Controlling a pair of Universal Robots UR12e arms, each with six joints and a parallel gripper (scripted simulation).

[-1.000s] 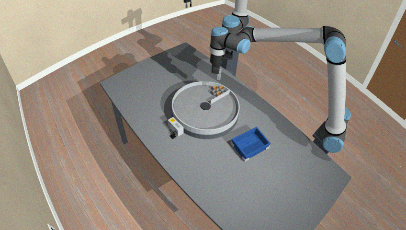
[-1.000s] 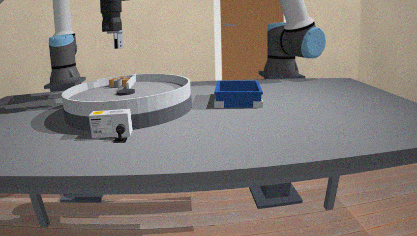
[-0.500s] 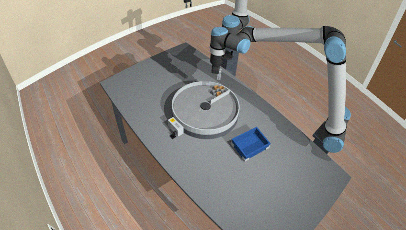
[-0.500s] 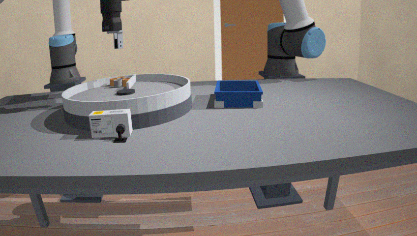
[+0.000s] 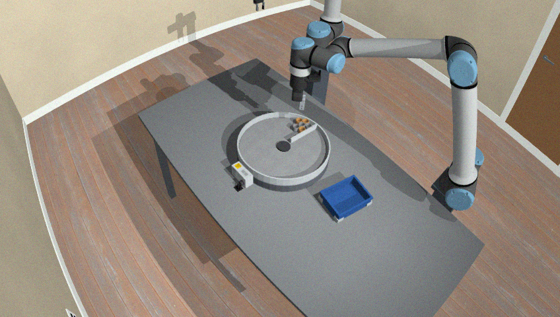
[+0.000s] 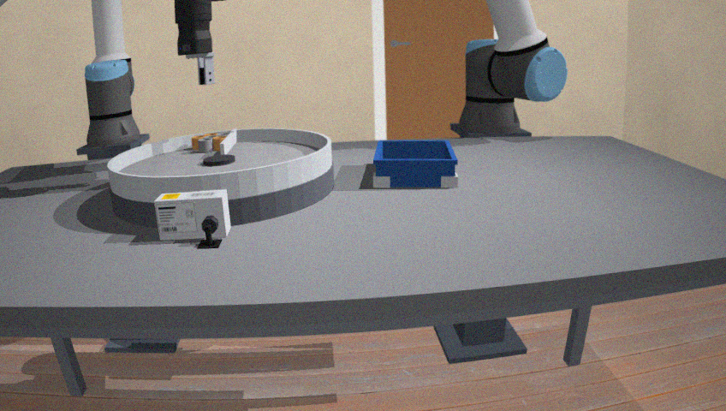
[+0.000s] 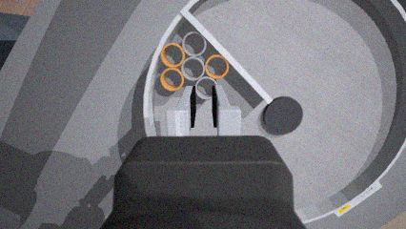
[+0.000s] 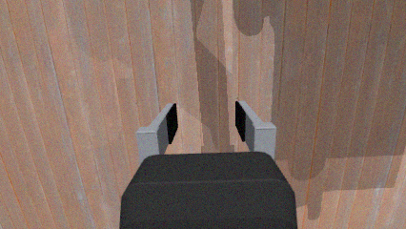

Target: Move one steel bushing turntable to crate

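The turntable (image 5: 282, 181) (image 6: 285, 178) (image 7: 334, 72) holds three grey steel bushings and three orange ones, upright in a cluster beside its divider. In the left wrist view one steel bushing (image 7: 193, 32) is farthest, another steel bushing (image 7: 182, 69) is mid-cluster, and a third steel bushing (image 7: 206, 77) is nearest the fingers. My left gripper (image 6: 206, 84) (image 7: 203, 98) is partly open and empty, high above the turntable. The blue crate (image 5: 345, 198) (image 6: 414, 175) is level and empty between its white corner guides (image 5: 339, 219) (image 6: 381, 181). My right gripper (image 5: 259, 8) (image 8: 206, 114) is open and empty, beyond the table.
A straight divider (image 5: 302, 133) (image 7: 226, 56) runs from the dark hub (image 5: 283, 146) (image 7: 283, 115) to the raised turntable wall. A white box (image 5: 242, 175) (image 6: 192, 216) and a small black stand (image 6: 209, 231) are beside the turntable. The crate is on the table (image 5: 369, 255).
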